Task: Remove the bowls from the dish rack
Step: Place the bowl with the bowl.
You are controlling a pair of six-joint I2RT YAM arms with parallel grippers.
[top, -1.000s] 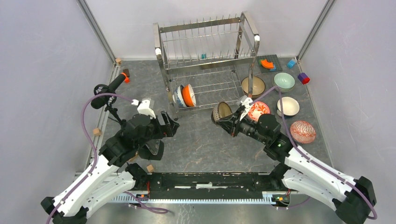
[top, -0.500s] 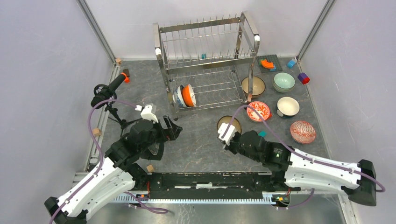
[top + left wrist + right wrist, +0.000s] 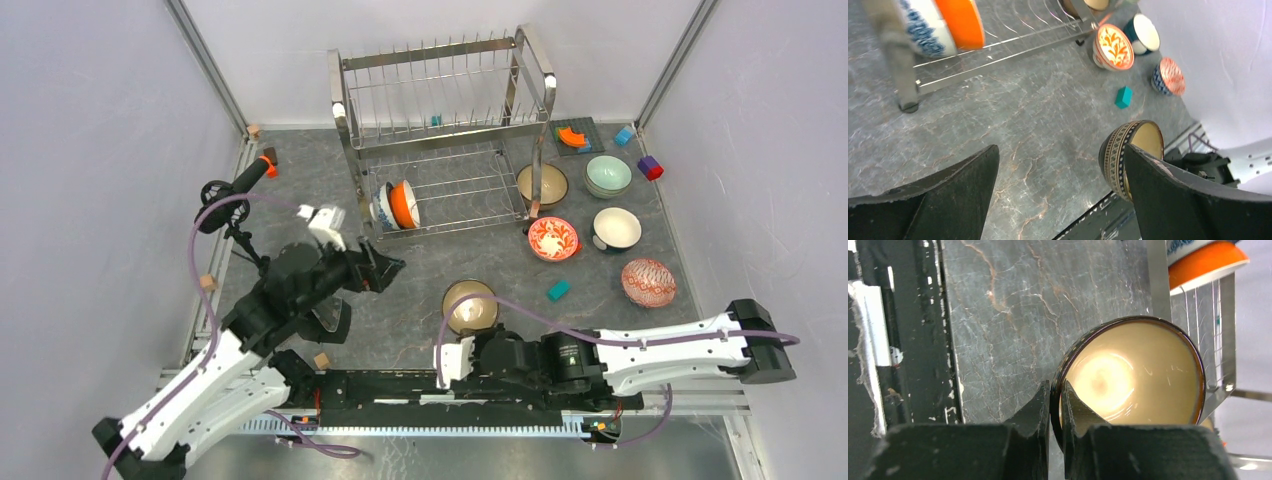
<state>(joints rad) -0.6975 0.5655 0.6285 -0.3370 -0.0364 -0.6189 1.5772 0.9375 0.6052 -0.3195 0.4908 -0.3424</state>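
The steel dish rack (image 3: pixel 440 130) stands at the back. An orange bowl (image 3: pixel 404 203) and a blue-and-white bowl (image 3: pixel 385 207) stand on edge in its lower tier. My right gripper (image 3: pixel 468 332) is shut on the near rim of a brown-gold bowl (image 3: pixel 470 305), mouth up, low over the table near the front. In the right wrist view the fingers (image 3: pixel 1043 400) pinch the rim of that bowl (image 3: pixel 1135 372). My left gripper (image 3: pixel 385 270) hangs open in front of the rack's left leg, nothing between its fingertips (image 3: pixel 1060 150).
Right of the rack sit a brown bowl (image 3: pixel 543 185), a pale green bowl (image 3: pixel 608 175), a cream bowl (image 3: pixel 617 228) and two red-patterned bowls (image 3: pixel 553 238) (image 3: pixel 648 282). A teal block (image 3: pixel 558 290) lies among them. A black handle (image 3: pixel 240 185) lies at left.
My right arm has carried the brown-gold bowl from beside the rack toward the near edge and turned it mouth up. The left gripper has shifted a little to the right.
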